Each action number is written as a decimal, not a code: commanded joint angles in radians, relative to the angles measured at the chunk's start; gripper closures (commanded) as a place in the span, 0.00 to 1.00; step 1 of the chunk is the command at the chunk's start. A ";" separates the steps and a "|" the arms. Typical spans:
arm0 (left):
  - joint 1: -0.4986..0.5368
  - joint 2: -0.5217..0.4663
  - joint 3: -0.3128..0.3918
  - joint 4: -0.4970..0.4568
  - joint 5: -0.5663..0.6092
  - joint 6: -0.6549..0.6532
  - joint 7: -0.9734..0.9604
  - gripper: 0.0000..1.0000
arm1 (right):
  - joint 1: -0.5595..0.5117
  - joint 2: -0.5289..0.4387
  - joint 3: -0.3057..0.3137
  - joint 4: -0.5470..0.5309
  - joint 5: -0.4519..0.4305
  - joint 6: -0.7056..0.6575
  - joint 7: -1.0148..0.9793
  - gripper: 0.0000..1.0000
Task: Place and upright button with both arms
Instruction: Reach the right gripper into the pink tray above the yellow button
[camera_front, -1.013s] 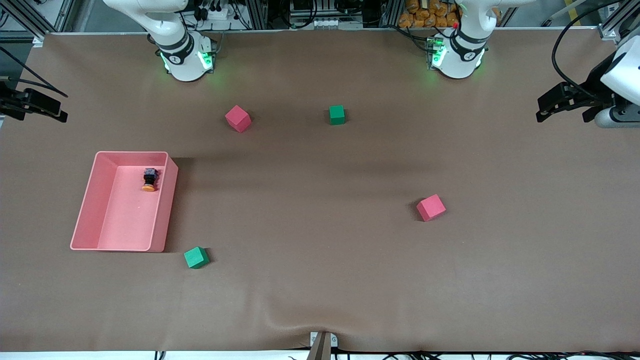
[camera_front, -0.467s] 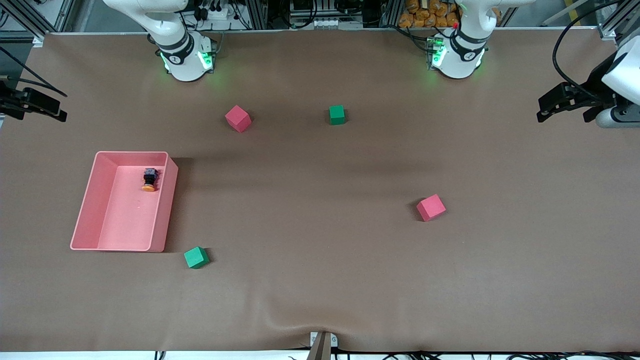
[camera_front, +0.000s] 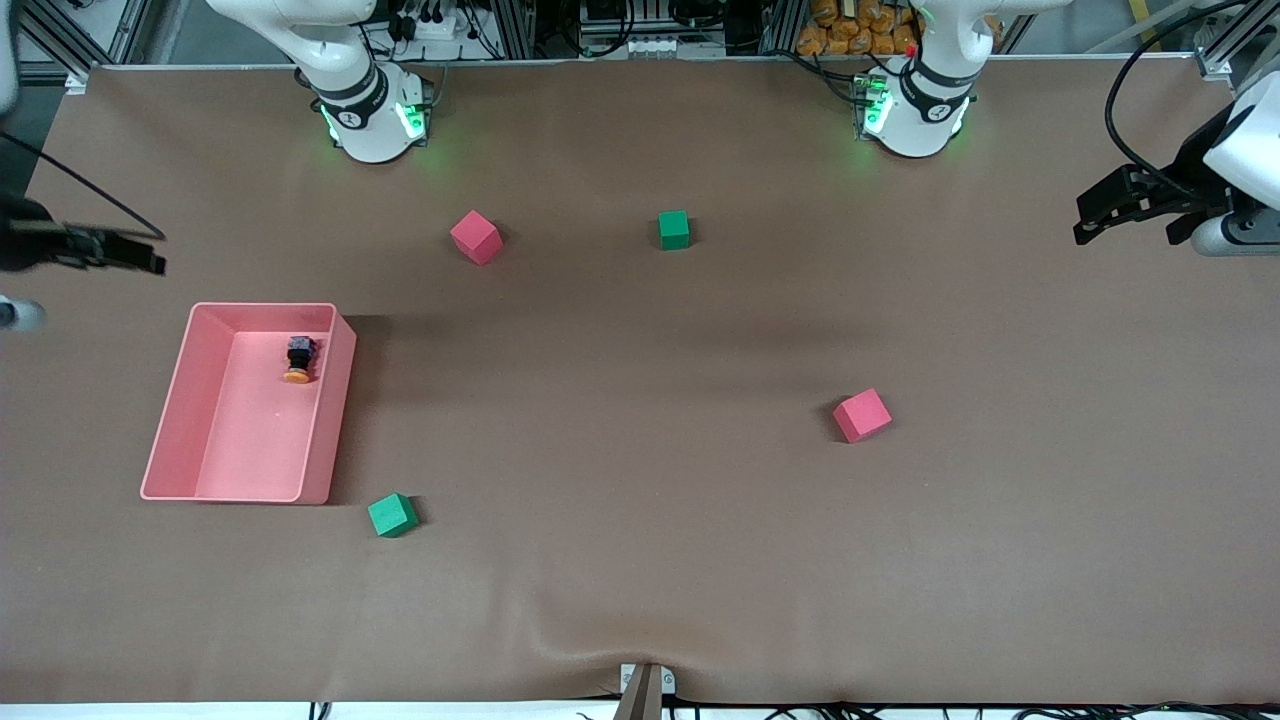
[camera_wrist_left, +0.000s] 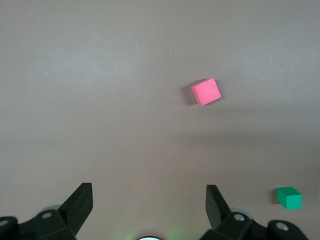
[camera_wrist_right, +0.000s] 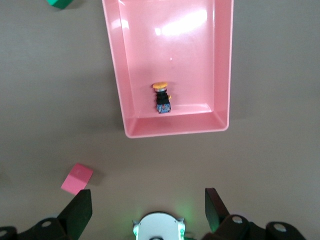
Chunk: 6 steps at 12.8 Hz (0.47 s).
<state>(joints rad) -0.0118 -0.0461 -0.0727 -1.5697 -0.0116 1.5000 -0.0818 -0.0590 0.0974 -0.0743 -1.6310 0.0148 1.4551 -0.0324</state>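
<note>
The button (camera_front: 299, 360) lies on its side in the pink tray (camera_front: 170, 400), centre-left of the frame. Lower the right pincer (camera_wrist_right: 147, 210) — jaws wide, empty — clear of the tray wall. The left pincer (camera_wrist_left: 149, 202) waits, spread empty, over bare desk (camera_front: 640, 560).

A: What sits on the brown worktop (camera_front: 640, 560)?

B: A pink tray (camera_front: 170, 400) toward the right arm's end, with a green cube (camera_front: 391, 515) just beside its nearer corner.

A: And elsewhere?

B: A pink cube (camera_front: 475, 236) and a green cube (camera_front: 673, 229) lie farther back, well apart. Another pink cube (camera_front: 861, 415) sits toward the left arm's end.
</note>
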 joint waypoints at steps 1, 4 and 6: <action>0.004 0.011 -0.002 0.025 0.007 -0.021 0.017 0.00 | -0.030 -0.010 0.005 -0.162 -0.001 0.150 -0.011 0.00; 0.004 0.011 -0.002 0.025 0.007 -0.021 0.016 0.00 | -0.059 -0.010 0.005 -0.366 -0.012 0.422 -0.056 0.00; 0.004 0.011 -0.002 0.025 0.007 -0.021 0.017 0.00 | -0.061 0.004 0.004 -0.456 -0.012 0.561 -0.057 0.00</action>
<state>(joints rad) -0.0118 -0.0461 -0.0727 -1.5696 -0.0116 1.5000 -0.0818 -0.1081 0.1228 -0.0771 -1.9931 0.0129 1.9179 -0.0731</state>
